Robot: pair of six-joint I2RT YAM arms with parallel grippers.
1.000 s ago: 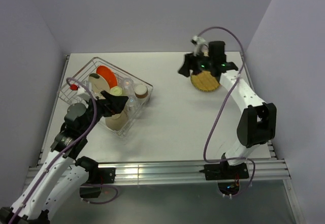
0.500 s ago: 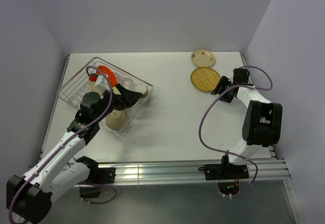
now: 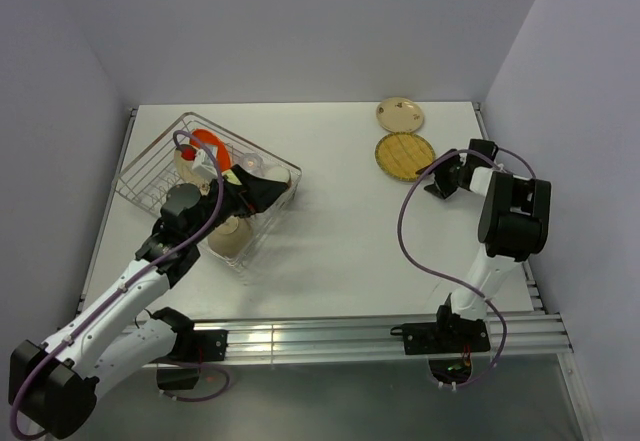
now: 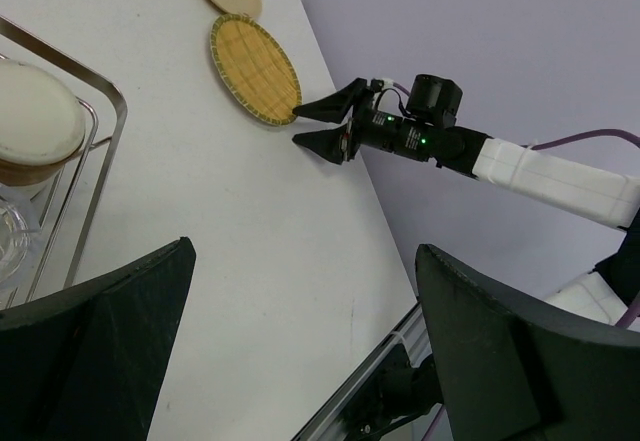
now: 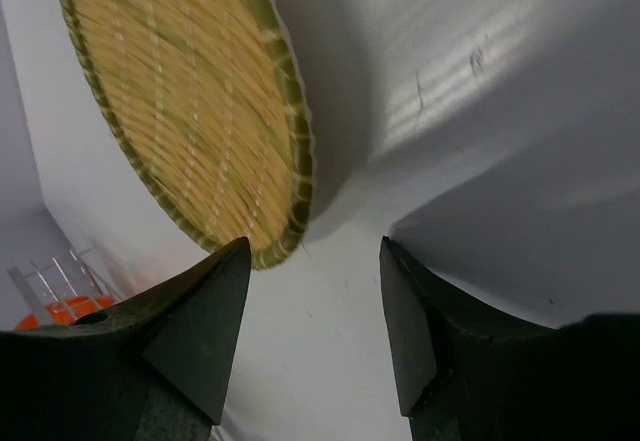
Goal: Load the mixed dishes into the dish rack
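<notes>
My right gripper (image 5: 312,251) sits low over the surface (image 3: 340,221), fingers apart and empty, just beside the woven plate's (image 5: 180,101) rim. My left gripper (image 4: 303,251) hangs wide and empty over the rack (image 3: 150,166), where the orange plate (image 3: 208,144) stands.

Left gripper (image 3: 262,187) over dish rack (image 3: 152,151), orange round plate (image 3: 210,144) standing inside. Right gripper (image 3: 434,174) just beside tan woven-look plate (image 3: 404,155); cream patterned plate (image 3: 400,114) behind it, both on table (image 3: 340,221)

Tan woven-look plate (image 5: 190,111) partly beyond the right wrist view's top edge
</notes>
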